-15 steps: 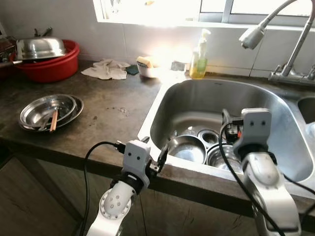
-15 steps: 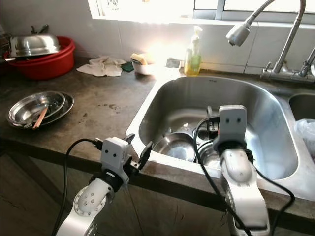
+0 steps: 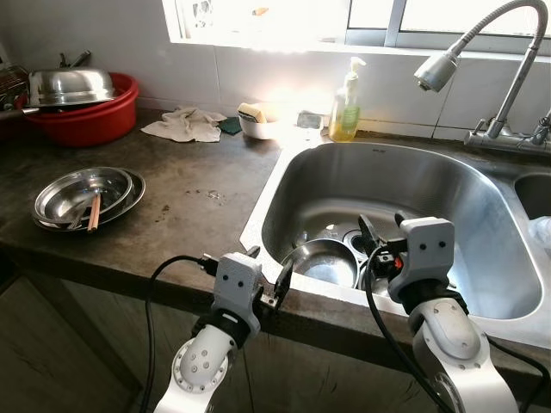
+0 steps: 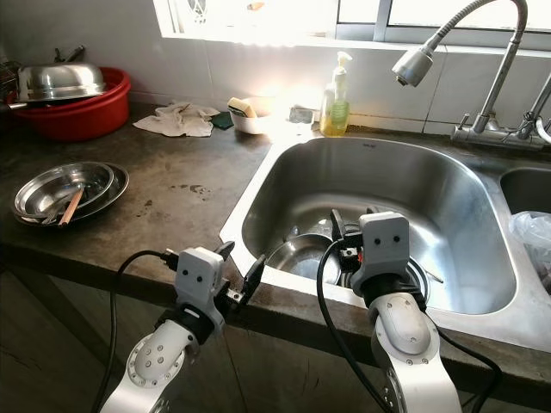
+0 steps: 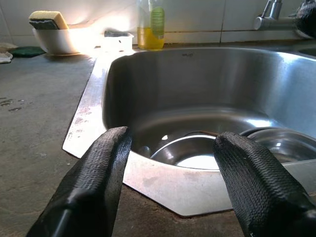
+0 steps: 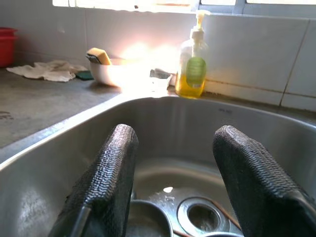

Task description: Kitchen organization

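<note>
Farthest to the left of the left gripper (image 3: pixel 282 277), a red basin (image 3: pixel 90 116) with a steel lid sits at the back of the counter (image 3: pixel 198 194). Nearer, stacked steel plates (image 3: pixel 86 194) hold chopsticks (image 3: pixel 94 211) whose long axis runs toward the robot. The left gripper, fingers apart and empty, is down low at the counter's front edge, just left of the sink (image 3: pixel 379 185). Just ahead of it and lower, a steel bowl (image 3: pixel 325 261) rests upright, mouth up, on the sink floor. It looks light, rigid and probably wet and slippery; pinching its thin rim seems best. The right gripper (image 6: pixel 170 185), fingers apart, is held above the sink just right of that bowl, with a soap bottle (image 3: pixel 346 101) beyond on the far ledge.
</note>
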Available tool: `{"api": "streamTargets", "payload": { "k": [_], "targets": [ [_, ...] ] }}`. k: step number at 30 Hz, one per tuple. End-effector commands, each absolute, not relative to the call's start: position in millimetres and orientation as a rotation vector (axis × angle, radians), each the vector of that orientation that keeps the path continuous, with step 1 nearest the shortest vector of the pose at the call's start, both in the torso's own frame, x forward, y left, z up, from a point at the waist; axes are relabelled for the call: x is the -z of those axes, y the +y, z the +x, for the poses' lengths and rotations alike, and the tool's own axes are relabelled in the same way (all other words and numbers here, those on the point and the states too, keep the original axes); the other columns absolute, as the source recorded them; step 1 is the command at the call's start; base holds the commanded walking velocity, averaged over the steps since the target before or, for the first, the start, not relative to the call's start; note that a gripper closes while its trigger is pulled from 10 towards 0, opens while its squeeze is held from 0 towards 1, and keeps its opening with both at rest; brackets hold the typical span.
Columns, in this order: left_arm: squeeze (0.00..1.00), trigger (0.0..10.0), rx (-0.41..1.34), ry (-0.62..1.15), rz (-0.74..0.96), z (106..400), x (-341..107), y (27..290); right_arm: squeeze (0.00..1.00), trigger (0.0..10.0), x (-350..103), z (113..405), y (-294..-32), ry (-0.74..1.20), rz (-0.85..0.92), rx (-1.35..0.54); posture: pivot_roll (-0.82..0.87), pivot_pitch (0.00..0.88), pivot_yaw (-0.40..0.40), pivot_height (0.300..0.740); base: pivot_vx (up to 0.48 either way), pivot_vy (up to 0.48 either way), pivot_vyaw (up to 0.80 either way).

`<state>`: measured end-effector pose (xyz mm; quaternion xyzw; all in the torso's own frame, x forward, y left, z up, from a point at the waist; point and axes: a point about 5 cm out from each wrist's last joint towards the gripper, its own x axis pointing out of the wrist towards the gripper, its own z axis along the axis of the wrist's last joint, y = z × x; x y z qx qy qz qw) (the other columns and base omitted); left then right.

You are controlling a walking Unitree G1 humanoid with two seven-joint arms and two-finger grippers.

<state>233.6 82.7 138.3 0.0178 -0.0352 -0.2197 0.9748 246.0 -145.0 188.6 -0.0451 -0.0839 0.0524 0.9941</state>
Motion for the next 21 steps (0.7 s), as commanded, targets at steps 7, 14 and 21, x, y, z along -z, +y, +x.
{"api": "streamTargets", "payload": {
  "k": [7, 14, 21],
  "targets": [
    [0.0, 10.0, 0.441, -0.08, 0.04, 230.5, -139.5, 81.9, 0.0, 10.0, -192.8, 249.2, -141.2, -0.197, -0.074, -0.132, 0.09, 0.0, -0.036, 0.74, 0.0, 0.392, 0.67],
    [0.0, 10.0, 0.444, -0.079, 0.044, 231.2, -140.1, 80.6, 0.0, 10.0, -194.0, 251.5, -139.4, -0.197, -0.066, -0.145, 0.09, 0.0, -0.032, 0.74, 0.0, 0.0, 0.57],
    [0.0, 10.0, 0.444, -0.078, 0.052, 231.3, -140.1, 81.2, 0.0, 10.0, -196.4, 254.7, -142.8, -0.202, -0.047, -0.129, 0.09, 0.0, -0.027, 0.74, 0.0, 0.0, 0.0]
  ]
}}
